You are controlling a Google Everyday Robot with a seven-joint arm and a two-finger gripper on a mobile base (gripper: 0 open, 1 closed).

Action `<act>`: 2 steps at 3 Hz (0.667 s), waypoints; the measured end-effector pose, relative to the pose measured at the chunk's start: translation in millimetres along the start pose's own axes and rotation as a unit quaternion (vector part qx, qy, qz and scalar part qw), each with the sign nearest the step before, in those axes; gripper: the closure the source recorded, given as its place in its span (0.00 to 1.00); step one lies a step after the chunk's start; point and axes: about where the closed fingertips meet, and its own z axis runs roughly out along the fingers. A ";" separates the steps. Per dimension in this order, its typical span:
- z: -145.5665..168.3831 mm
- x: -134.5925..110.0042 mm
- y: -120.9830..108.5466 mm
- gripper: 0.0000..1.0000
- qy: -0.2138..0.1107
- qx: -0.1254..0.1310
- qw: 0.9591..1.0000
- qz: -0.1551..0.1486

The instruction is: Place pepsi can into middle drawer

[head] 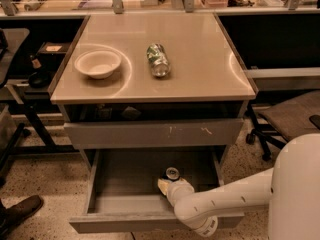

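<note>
The pepsi can (172,173) stands upright inside the open middle drawer (125,204), toward its right back part. Only its silver top and a bit of dark side show. My gripper (168,185) is down in the drawer right at the can, on its front side, and hides most of the can's body. My white arm (225,201) reaches in from the lower right over the drawer's front edge.
A white bowl (98,63) and a green-and-silver can (158,60) lying on its side are on the cabinet top (200,59). The drawer above with white scuff marks (155,133) is closed. An office chair (290,119) stands at the right, and a shoe (17,211) at the lower left.
</note>
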 end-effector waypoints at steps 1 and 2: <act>2.0 -0.5 1.3 1.00 -0.003 0.003 1.000 -0.004; 2.9 -0.3 2.4 1.00 -0.005 0.010 1.000 -0.012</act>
